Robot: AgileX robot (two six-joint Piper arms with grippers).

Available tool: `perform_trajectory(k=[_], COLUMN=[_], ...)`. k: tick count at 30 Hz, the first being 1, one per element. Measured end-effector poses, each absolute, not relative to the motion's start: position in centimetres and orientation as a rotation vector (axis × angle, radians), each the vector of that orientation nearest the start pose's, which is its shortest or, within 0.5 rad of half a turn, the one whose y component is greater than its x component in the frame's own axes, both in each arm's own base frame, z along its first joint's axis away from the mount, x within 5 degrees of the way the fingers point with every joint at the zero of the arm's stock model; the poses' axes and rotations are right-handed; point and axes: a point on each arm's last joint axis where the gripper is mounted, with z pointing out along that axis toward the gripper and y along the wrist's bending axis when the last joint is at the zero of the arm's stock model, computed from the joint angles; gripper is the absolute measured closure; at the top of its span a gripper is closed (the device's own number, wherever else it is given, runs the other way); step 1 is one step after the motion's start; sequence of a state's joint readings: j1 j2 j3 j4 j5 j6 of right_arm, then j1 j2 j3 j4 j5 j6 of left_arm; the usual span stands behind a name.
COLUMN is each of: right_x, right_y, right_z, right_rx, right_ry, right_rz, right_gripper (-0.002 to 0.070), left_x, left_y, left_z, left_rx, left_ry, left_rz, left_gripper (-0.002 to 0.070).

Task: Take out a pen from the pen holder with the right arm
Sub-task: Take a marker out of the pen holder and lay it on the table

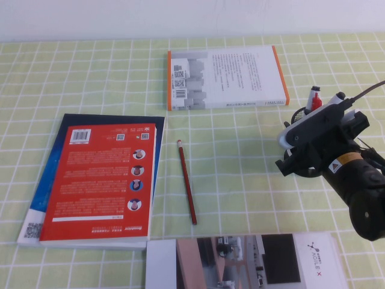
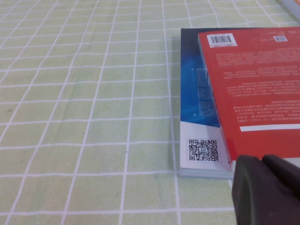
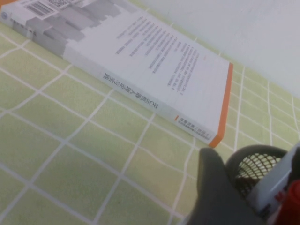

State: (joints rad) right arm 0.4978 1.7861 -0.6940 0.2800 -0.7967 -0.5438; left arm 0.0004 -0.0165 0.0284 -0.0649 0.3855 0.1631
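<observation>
The pen (image 1: 314, 99), white-barrelled with red on it, stands in the black mesh pen holder (image 1: 298, 114) at the right side of the table (image 1: 252, 168), just in front of the near right corner of the white book with the orange edge (image 1: 225, 78). The likeliest trouble is the holder, not the pen. It looks light and nothing steadies it, so a lift that catches its rim or drags the pen sideways against the mesh could tip it or carry it along. In the right wrist view a second red item seems to sit beside the pen, and a loose grip could take both or let the smooth barrel slip. The pen's long axis runs roughly upright, lower end down in the holder and top end out of the mouth. It may lean a little, but which way cannot be told. The right gripper (image 1: 299, 129) is right at the holder, part of it just outside the rim. Whether it is open or has hold of the pen cannot be told. A red pencil (image 1: 186, 189) lies flat, well apart, at mid-table. The left gripper (image 2: 263, 190) looks closed and empty, near the corner of the red book (image 2: 253, 89) stacked on a blue one (image 2: 197, 93).
</observation>
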Motion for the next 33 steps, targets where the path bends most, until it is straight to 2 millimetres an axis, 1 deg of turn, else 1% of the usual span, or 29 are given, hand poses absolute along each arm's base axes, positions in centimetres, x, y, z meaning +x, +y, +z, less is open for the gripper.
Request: perform_trajectory(k=[3,10,16,21,27,30,33], right_x=[30.5,30.5,30.4,30.4,30.4,30.4,30.4], right_y=[14.6,14.6,14.5,14.5,14.5,14.5,14.5], right_z=[17.1,17.2,18.0,18.1,18.3,18.3,18.3], right_rx=[-0.576,-0.541,-0.519,-0.501,-0.49,-0.491,-0.491], right_ry=[1.699,1.706,1.69,1.687,1.683,1.685,1.686], right_rz=[-0.045,-0.015,0.004,0.017,0.025,0.025,0.026], right_gripper=[0.0402,0.0408,0.0407,0.0386,0.0386,0.0404,0.0447], left_x=[5.2,5.2,5.2,5.2,5.2,5.2,5.2], left_y=[-0.2,-0.2,-0.2,-0.2,-0.2,-0.2,-0.2], left_z=[17.0,17.0,17.0,17.0,17.0,17.0,17.0], left_rx=[0.113,0.113,0.113,0.113,0.113,0.113,0.113], left_ry=[1.877,1.877,1.877,1.877,1.877,1.877,1.877], left_rz=[0.048,0.048,0.048,0.048,0.048,0.048,0.048], left_gripper=[0.068,0.068,0.068,0.068,0.068,0.068,0.068])
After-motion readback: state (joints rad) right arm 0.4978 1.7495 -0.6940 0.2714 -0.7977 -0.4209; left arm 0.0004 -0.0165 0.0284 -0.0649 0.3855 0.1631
